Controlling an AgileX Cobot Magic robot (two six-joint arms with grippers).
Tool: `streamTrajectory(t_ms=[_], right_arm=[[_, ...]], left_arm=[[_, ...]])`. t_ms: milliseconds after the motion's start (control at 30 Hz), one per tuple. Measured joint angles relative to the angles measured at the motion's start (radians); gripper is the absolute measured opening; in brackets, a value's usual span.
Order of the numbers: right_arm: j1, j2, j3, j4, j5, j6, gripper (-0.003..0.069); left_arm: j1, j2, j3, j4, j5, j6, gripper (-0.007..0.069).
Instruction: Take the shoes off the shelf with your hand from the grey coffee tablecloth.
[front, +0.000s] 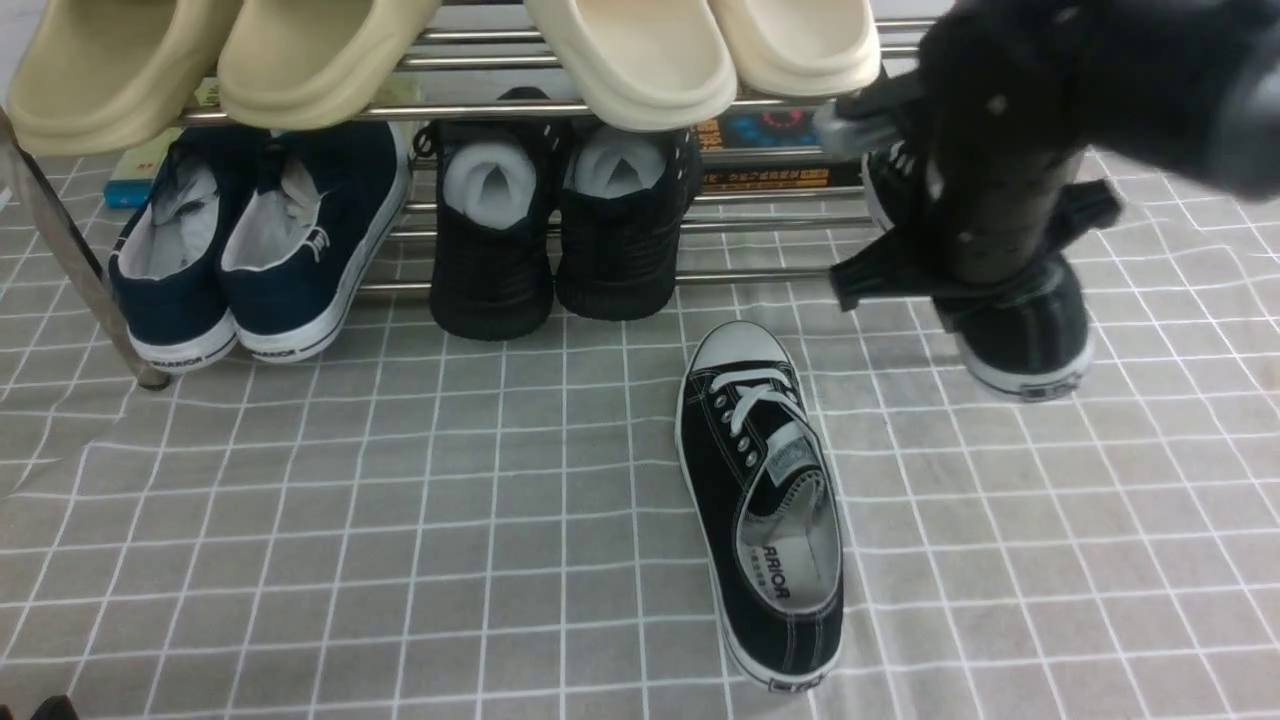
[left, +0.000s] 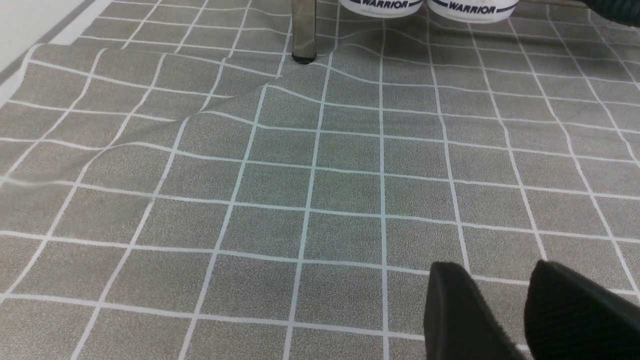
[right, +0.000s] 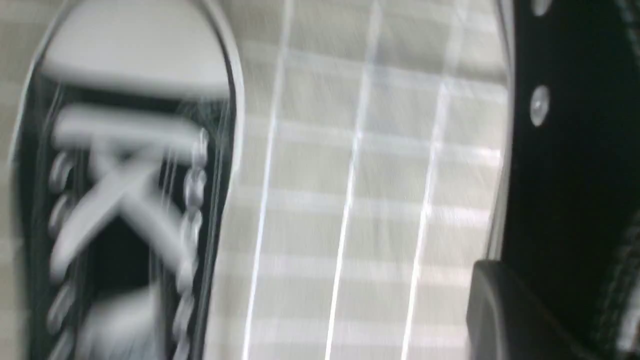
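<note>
One black canvas shoe (front: 760, 500) with white laces lies on the grey coffee tablecloth (front: 400, 500), toe toward the shelf (front: 770, 273); it shows blurred in the right wrist view (right: 125, 175). The other shoe (front: 1030, 340) is at the shelf's right end, heel toward me. My right hand (front: 1000, 290) carries it and is shut on its side wall. One finger (right: 505, 310) presses the shoe's black side (right: 565, 150); the other is hidden. My left gripper (left: 492, 275) hangs open over bare tablecloth (left: 250, 175).
The lower tier holds navy sneakers (front: 260, 240) and black knit shoes (front: 550, 240) stuffed with white paper. Beige slippers (front: 300, 60) and cream slippers (front: 640, 60) sit on the upper tier. The rack leg (left: 304, 30) stands by a crease in the cloth. Books (front: 770, 150) lie behind.
</note>
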Motion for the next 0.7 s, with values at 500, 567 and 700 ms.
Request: streamTrajectory(t_ms=[500,567,700], right_arm=[[0.137,-0.1,0.354,0.112,-0.177,0.11,0.002],[0.129,-0.087,0.368,0.108,-0.224,0.12,0.002],[0.116,-0.06,0.373,0.111,-0.248,0.14,0.0021]], left_arm=[[0.002,0.0,0.0,0.0,0.0,0.0,0.024],[0.002,0.0,0.0,0.0,0.0,0.0,0.024],[0.002,0.0,0.0,0.0,0.0,0.0,0.024]])
